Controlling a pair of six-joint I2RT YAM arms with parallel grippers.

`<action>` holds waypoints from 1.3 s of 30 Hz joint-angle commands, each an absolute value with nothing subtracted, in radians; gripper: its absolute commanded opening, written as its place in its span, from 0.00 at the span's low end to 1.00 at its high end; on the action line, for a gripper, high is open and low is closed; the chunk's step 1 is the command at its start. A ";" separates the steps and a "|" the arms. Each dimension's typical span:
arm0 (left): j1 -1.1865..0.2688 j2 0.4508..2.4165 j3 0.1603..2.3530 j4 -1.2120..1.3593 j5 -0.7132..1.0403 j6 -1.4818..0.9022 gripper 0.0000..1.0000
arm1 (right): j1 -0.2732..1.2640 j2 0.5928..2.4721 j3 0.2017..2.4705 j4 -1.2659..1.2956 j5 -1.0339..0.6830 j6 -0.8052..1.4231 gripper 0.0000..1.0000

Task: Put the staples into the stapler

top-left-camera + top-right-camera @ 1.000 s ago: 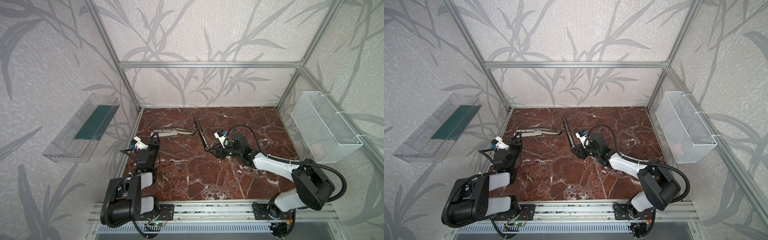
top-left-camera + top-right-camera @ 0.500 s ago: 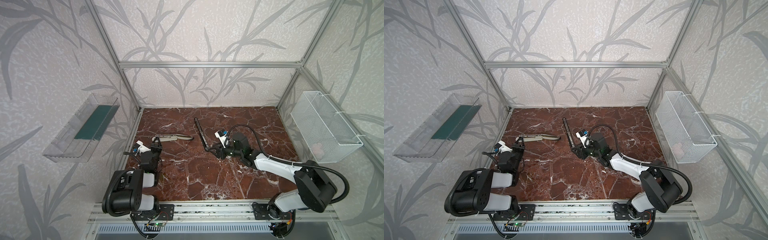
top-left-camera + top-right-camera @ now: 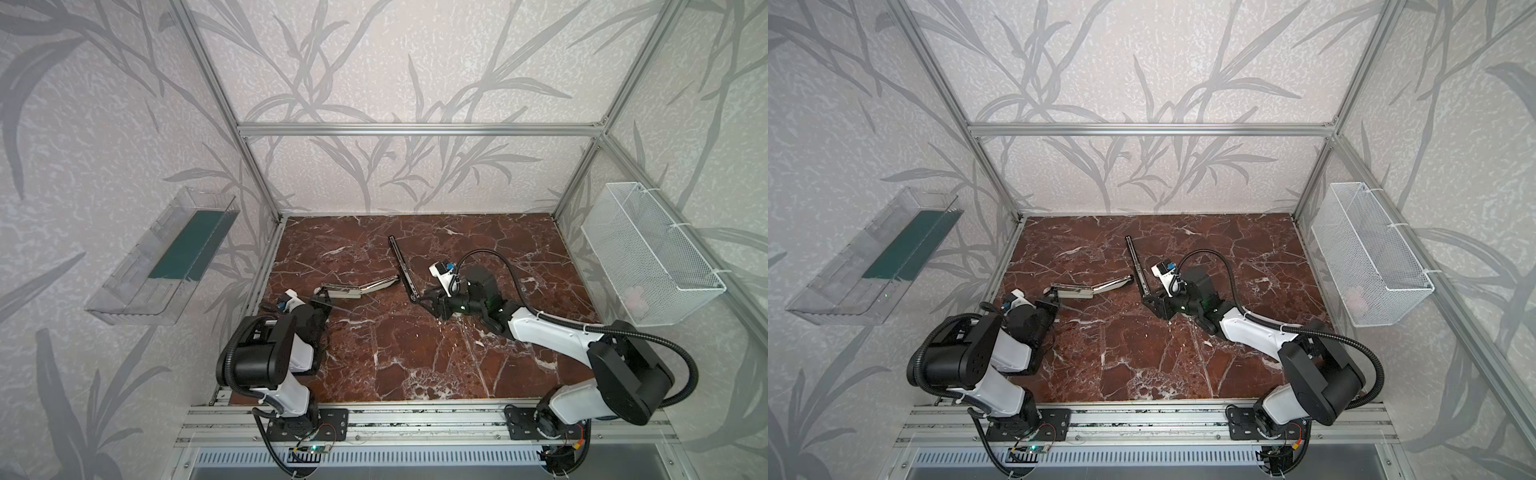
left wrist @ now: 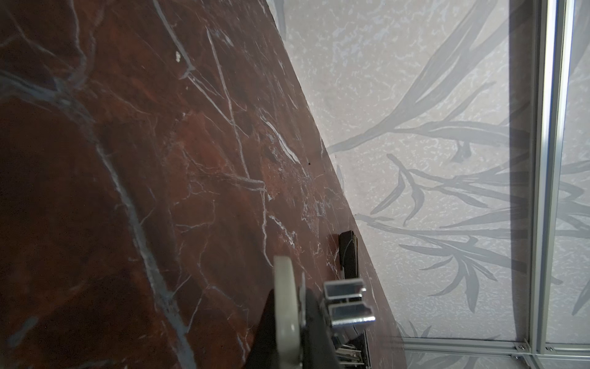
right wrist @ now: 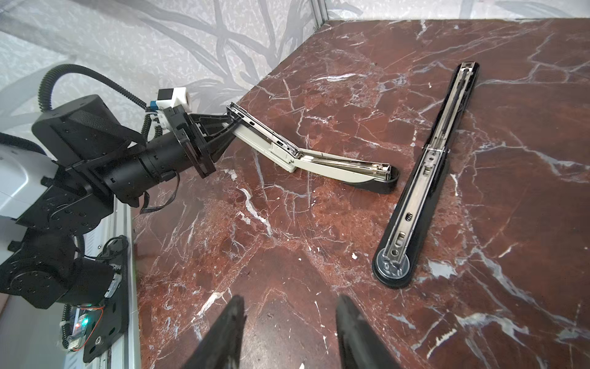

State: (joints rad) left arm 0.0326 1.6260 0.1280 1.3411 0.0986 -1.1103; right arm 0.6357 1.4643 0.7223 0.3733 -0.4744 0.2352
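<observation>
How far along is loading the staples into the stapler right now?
Done: both staplers are opened, the black stapler spread flat, the white stapler hinged apart. In hand: the left gripper is shut on the white stapler's raised end; the right gripper has open, empty fingers near the black one. Left: no staple strip shows anywhere, so fetching one, inserting it and closing up are all to come.
</observation>
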 commanded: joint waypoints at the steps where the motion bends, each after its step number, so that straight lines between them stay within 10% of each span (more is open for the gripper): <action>1: 0.028 1.646 0.134 1.414 0.132 -1.113 0.10 | 0.634 1.458 0.710 0.415 -0.494 0.235 0.48; 7: 0.030 1.640 0.081 1.414 0.084 -1.143 0.40 | 0.634 1.448 0.699 0.432 -0.496 0.240 0.48; 21: 0.023 1.448 -0.036 1.283 0.032 -1.192 0.66 | 0.634 1.493 0.716 0.414 -0.498 0.255 0.48; 29: -0.017 1.007 0.375 0.095 -0.054 -0.896 0.67 | 0.675 1.603 0.811 0.310 -0.505 0.268 0.48; 39: 0.019 1.460 0.876 -0.364 0.186 -0.509 0.65 | 0.757 1.805 1.012 0.130 -0.478 0.323 0.45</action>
